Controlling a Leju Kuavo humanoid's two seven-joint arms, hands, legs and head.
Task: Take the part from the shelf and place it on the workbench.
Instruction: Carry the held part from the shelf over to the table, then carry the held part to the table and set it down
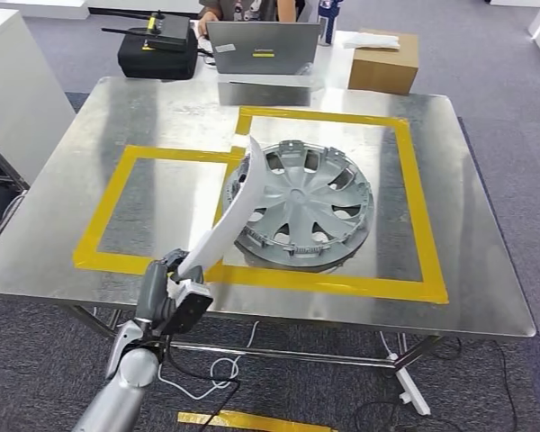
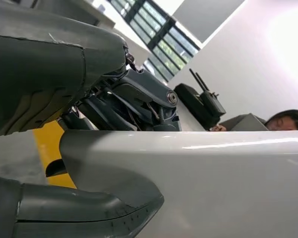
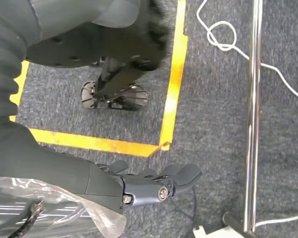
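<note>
My left hand point(image 1: 171, 292) grips the lower end of a long curved white part point(image 1: 229, 211) at the workbench's near edge. The part rises forward and to the right, its upper end over the left rim of a grey hubcap point(image 1: 301, 202) lying on the steel workbench point(image 1: 152, 108). In the left wrist view the white part point(image 2: 215, 183) runs between my thumb and the dark fingers point(image 2: 140, 104). My right hand point(image 3: 155, 186) hangs beside my body over the grey carpet, fingers stretched out and holding nothing.
Yellow tape point(image 1: 423, 225) marks two rectangles on the bench top; the hubcap lies in the right one. Behind the bench stand a laptop point(image 1: 264, 47), a black case point(image 1: 157, 49) and a cardboard box point(image 1: 384, 61), with a person seated there. Cables point(image 1: 212, 369) lie under the bench.
</note>
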